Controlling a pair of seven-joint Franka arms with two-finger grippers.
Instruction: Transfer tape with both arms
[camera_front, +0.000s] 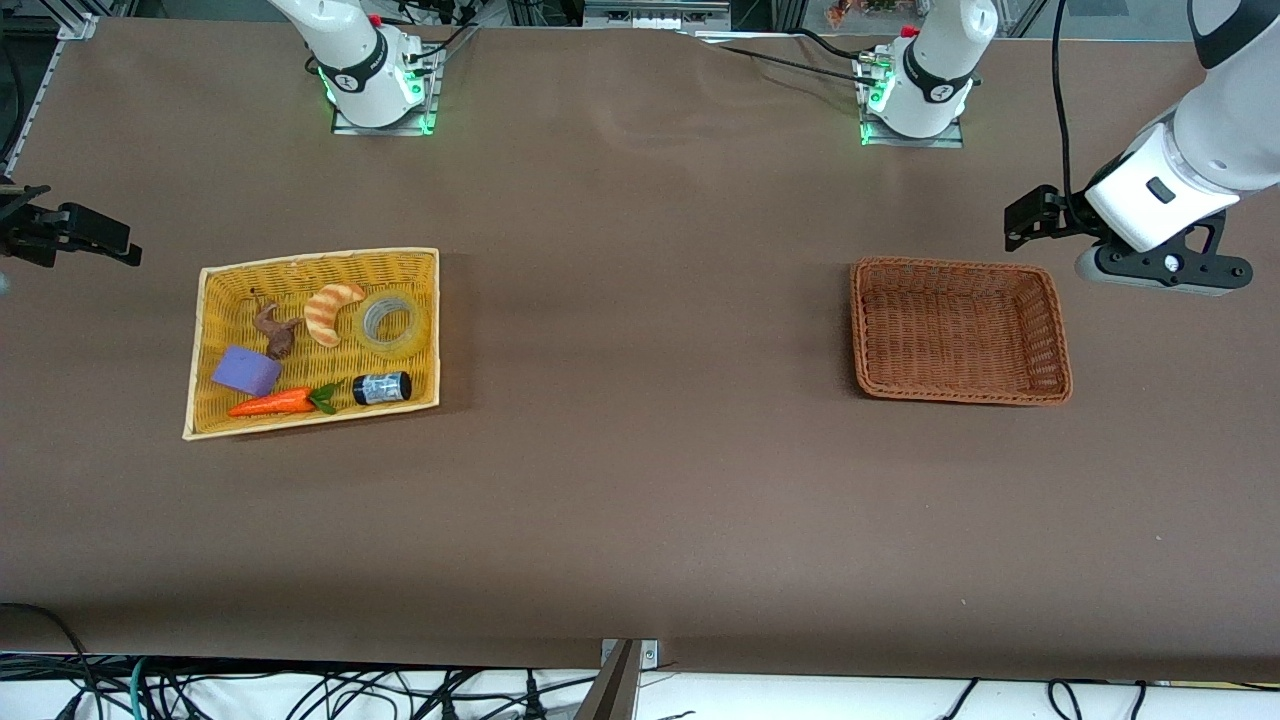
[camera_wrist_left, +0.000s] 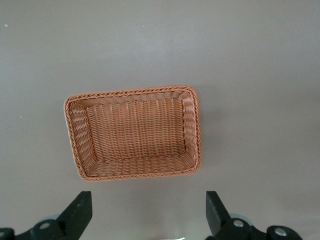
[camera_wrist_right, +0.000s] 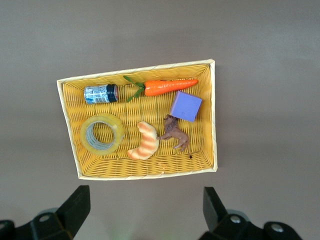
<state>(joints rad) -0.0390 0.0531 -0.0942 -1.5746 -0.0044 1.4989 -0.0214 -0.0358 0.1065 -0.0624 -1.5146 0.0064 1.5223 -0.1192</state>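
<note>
Toward my right arm's end of the table: one yellow basket (camera_front: 205, 300), rectangular, woven. Contents, six items: the tape (camera_front: 390, 322), lying flat in the corner farthest from the front camera and nearest the table's middle; a striped croissant (camera_front: 331, 310) just beside it; a brown figurine (camera_front: 276, 331), shape hard to make out; a purple block (camera_front: 246, 370); a carrot (camera_front: 275, 403) with green leaves; a small black cylinder (camera_front: 381, 388) with a label, lying on its side, nearer the front camera than the tape.

Toward my left arm's end: one brown basket (camera_front: 1050, 330), woven.

Tape, appearance: ring-shaped roll, yellowish and translucent, grey inner core, wide hole showing the basket weave through it.

My right gripper (camera_wrist_right: 142, 202): over bare table beside the yellow basket, fingers spread wide, holding nothing; partly cut off at the front view's edge.

My left gripper (camera_wrist_left: 149, 207): over bare table beside the brown basket, fingers likewise parted, holding nothing.
</note>
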